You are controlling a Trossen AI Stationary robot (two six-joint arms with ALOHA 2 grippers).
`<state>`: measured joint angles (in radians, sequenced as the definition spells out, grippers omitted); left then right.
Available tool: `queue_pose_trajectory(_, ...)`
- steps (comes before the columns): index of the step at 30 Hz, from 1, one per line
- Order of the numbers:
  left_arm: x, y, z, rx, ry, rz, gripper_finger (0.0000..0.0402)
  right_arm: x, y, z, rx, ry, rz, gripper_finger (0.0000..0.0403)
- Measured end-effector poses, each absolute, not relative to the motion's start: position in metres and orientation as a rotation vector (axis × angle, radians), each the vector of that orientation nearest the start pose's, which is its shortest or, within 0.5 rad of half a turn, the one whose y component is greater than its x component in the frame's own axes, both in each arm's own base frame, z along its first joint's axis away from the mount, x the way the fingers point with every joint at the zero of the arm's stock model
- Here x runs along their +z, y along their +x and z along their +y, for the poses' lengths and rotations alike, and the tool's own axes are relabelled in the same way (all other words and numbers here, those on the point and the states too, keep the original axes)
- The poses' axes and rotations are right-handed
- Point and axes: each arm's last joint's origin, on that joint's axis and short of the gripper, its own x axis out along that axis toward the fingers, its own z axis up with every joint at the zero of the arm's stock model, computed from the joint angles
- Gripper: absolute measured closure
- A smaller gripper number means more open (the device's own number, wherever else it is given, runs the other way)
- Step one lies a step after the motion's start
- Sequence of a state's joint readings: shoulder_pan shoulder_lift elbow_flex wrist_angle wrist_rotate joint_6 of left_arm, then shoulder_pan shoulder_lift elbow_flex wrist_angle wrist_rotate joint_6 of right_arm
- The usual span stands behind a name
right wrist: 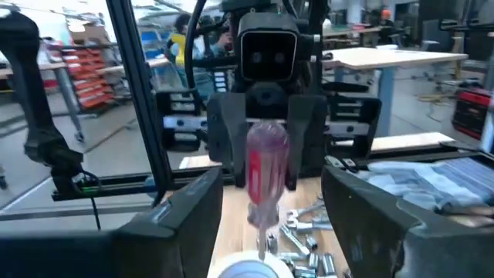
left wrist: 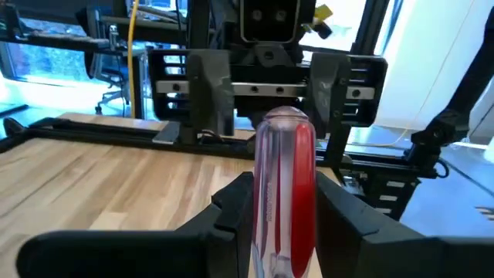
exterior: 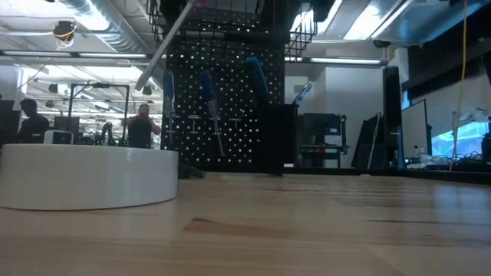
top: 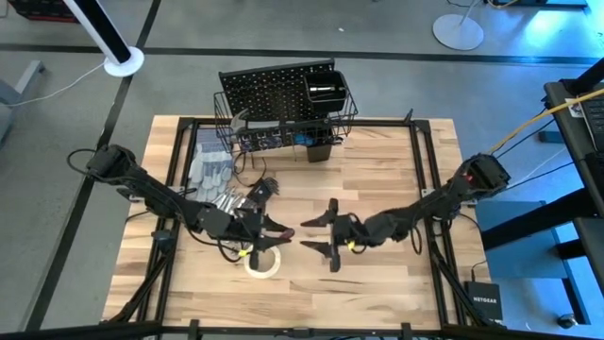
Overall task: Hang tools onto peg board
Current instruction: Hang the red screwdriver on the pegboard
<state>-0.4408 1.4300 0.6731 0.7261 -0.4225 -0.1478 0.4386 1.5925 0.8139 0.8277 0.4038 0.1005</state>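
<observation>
Screwdriver (left wrist: 284, 193), red-handled, sits clamped in the left gripper (top: 274, 229) near the tape roll (top: 263, 263); the right gripper (top: 319, 235) faces it, jaws wide. Handover wants centred jaws before release.

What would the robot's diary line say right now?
left pincer: shut on red screwdriver | right pincer: open, facing it | tape roll: on table | peg board: behind

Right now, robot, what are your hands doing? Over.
Left gripper shut on red-handled screwdriver. Right gripper open, facing it. Screwdriver between them. Peg board behind.
</observation>
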Motion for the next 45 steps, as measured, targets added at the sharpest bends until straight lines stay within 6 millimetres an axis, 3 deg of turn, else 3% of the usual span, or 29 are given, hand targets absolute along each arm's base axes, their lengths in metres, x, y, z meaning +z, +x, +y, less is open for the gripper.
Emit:
queue_pose_trajectory(7,0.237,0.276,-0.109,0.007,-0.110,0.029,0.0314,0.244,0.323,0.116,0.082,0.137,-0.102,0.0176)
queue_pose_trajectory(17,0.238,0.278,-0.104,0.024,-0.090,0.023,0.0314,0.236,0.351,0.110,0.077,0.136,-0.114,0.0180)
queue_pose_trajectory(20,0.238,0.277,-0.106,0.017,-0.090,0.022,0.0314,0.236,0.352,0.108,0.079,0.133,-0.110,0.0201)
queue_pose_trajectory(27,0.239,0.276,-0.109,0.014,-0.083,0.013,0.0314,0.235,0.353,0.107,0.075,0.116,-0.100,0.0301)
queue_pose_trajectory(31,0.238,0.276,-0.109,0.014,-0.084,0.019,0.0314,0.234,0.352,0.107,0.070,0.113,-0.093,0.0301)
queue_pose_trajectory(33,0.238,0.276,-0.109,0.014,-0.090,0.020,0.0300,0.234,0.353,0.107,0.068,0.114,-0.092,0.0301)
queue_pose_trajectory(38,0.238,0.272,-0.106,0.013,-0.104,0.082,0.0216,0.232,0.351,0.109,0.031,0.058,-0.071,0.0301)
queue_pose_trajectory(41,0.245,0.259,-0.106,0.008,-0.180,0.145,0.0185,0.239,0.345,0.115,-0.019,-0.011,-0.083,0.0301)
queue_pose_trajectory(45,0.256,0.230,-0.107,-0.008,-0.279,0.256,0.0174,0.250,0.335,0.124,-0.115,-0.099,-0.089,0.0301)
